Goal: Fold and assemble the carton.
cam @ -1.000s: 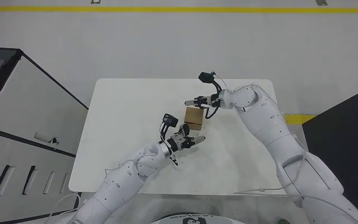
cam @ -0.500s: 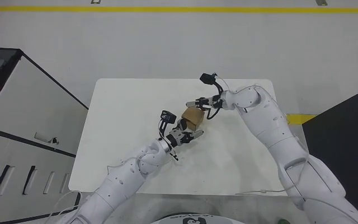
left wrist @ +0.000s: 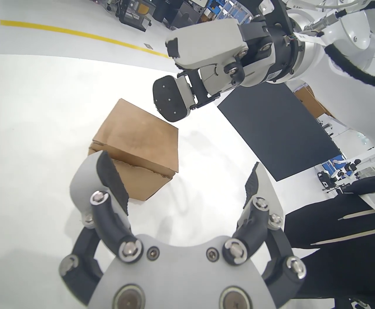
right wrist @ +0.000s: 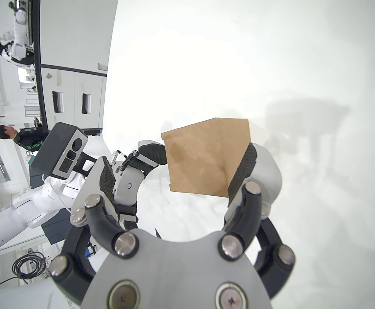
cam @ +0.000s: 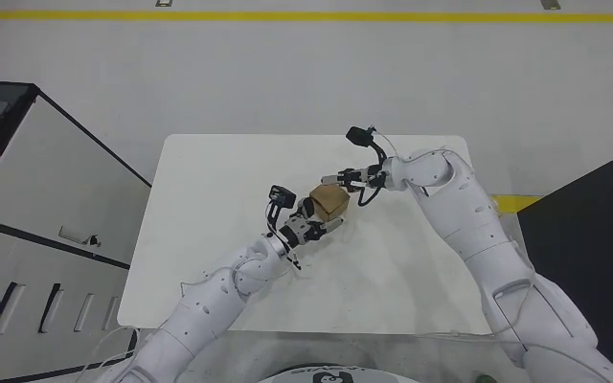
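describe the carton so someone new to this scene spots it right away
On the white table, look near the middle, between the left gripper and the right gripper. There sits the carton, a small brown cardboard box. It is the only brown thing on the white top.

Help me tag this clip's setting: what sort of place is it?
Probably a robotics lab or workshop hall: a white table on a pale floor with a yellow line, grey cabinets beside it, and equipment carts in the room behind.
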Motion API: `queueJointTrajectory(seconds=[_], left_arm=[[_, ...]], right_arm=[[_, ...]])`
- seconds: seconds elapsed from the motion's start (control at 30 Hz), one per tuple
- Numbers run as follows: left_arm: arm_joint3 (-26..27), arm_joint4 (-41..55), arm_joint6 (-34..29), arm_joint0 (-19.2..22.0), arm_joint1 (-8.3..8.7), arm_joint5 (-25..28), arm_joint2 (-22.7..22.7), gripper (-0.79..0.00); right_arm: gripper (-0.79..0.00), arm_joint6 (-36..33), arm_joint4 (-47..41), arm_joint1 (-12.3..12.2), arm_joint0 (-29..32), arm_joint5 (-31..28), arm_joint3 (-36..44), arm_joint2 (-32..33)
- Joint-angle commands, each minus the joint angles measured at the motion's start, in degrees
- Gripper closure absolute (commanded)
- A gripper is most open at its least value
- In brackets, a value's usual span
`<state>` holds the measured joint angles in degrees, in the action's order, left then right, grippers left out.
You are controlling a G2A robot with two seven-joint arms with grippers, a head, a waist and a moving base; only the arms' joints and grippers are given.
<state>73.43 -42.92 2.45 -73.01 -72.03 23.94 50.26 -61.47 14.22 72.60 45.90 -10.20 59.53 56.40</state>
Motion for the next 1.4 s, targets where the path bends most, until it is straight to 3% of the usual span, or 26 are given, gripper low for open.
queueJointTrajectory(seconds=[0.0, 0.43, 0.6, 0.7, 1.0, 1.2, 1.37], left_arm=[[-0.1, -1.4, -0.1, 0.0, 0.23, 1.2, 0.5, -0.785], [0.8, -6.5, 2.1, 0.3, 0.62, 4.4, 1.1, -0.785], [-3.6, -21.2, 11.4, 2.1, 0.89, 4.3, 0.5, -0.785], [-6.4, -28.0, 21.0, 2.8, 0.70, 4.1, -0.7, -0.785], [-6.9, -26.8, 20.6, 2.4, 0.67, 3.7, -0.4, -0.785], [-9.0, -31.3, 21.7, 3.1, 0.11, -4.6, -0.7, -0.785], [-9.1, -31.3, 22.4, 3.3, -0.13, -5.1, -1.0, -0.785]], right_arm=[[-0.785, -0.2, 0.1, -0.2, 0.3, 0.3, 0.9, 0.5], [-0.785, -1.9, 0.6, -1.1, 1.4, 0.3, 4.9, 1.8], [-0.785, -1.9, 0.6, -1.1, 1.4, 0.3, 4.9, 1.8], [-0.785, -1.9, 0.6, -1.1, 1.4, 0.3, 4.9, 1.8], [-0.785, -1.9, 0.6, -1.1, 1.4, 0.3, 4.9, 1.8], [-0.785, -1.9, 0.6, -1.1, 1.4, 0.3, 4.9, 1.8], [-0.785, -1.9, 0.6, -1.1, 1.4, 0.3, 4.9, 1.8]])
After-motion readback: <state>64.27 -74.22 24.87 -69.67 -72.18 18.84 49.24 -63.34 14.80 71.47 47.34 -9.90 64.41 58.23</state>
